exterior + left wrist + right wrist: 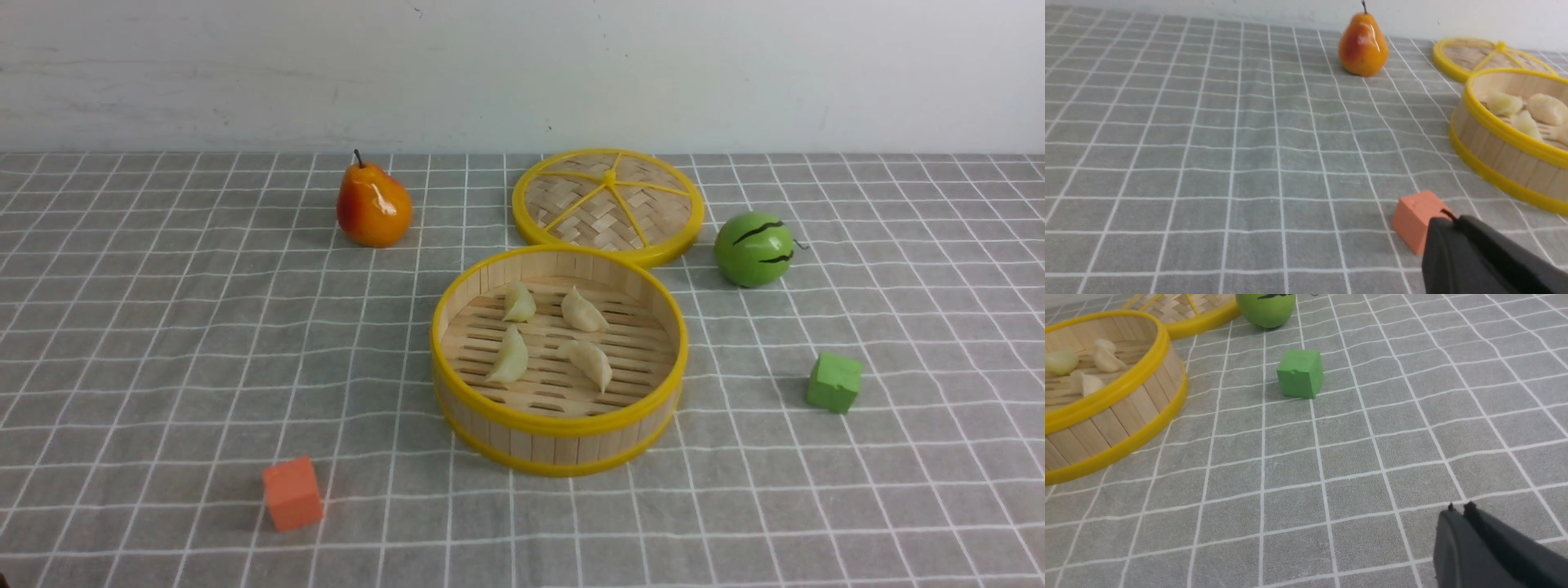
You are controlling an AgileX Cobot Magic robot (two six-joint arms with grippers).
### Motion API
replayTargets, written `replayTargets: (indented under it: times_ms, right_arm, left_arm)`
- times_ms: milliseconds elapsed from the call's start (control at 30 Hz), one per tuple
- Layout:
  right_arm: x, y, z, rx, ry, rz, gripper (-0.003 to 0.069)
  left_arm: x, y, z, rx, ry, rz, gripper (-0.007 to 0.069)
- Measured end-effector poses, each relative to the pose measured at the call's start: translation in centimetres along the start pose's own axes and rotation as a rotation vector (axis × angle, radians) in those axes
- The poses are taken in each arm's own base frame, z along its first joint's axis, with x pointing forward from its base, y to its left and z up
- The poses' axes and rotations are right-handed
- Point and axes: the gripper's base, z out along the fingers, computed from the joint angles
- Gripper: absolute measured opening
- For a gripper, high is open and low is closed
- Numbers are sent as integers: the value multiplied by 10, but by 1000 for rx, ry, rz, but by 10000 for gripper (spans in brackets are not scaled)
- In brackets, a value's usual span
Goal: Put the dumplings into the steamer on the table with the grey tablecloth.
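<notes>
As the front view shows, the round bamboo steamer with yellow plastic rims (563,420) holds four pale cream crescent-shaped toy dumplings (510,355), resting apart on its slatted floor. The steamer sits on the table covered with a grey white-gridded tablecloth (245,327). Behind it lies the flat woven bamboo lid with yellow spokes (611,202). A glossy orange-red toy pear (375,204) stands left of the lid, a round green black-striped toy fruit (753,249) right of it. An orange cube (293,493) lies left of the steamer, a green cube (834,382) right.

In the left wrist view, the left gripper (1449,216) is clenched on nothing; the dumplings are inside the steamer, well apart from its jaws.

In the right wrist view, the right gripper (1459,506) has its tips together, empty, with the dumplings again well apart from them, within the steamer's wall.
</notes>
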Motion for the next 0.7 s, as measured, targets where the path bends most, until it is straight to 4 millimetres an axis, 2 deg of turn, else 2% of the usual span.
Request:
replayTargets:
  times_ms: [200, 367, 700]
  right_arm:
    - [0, 0, 0, 0, 0, 0, 19]
    - [0, 0, 0, 0, 0, 0, 21]
    - [0, 0, 0, 0, 0, 0, 33]
  left_arm:
    - [15, 4, 5, -48, 9, -36, -14]
    - [26, 2, 4, -24, 127, -58, -14]
    - [31, 0, 4, 2, 182, -46, -14]
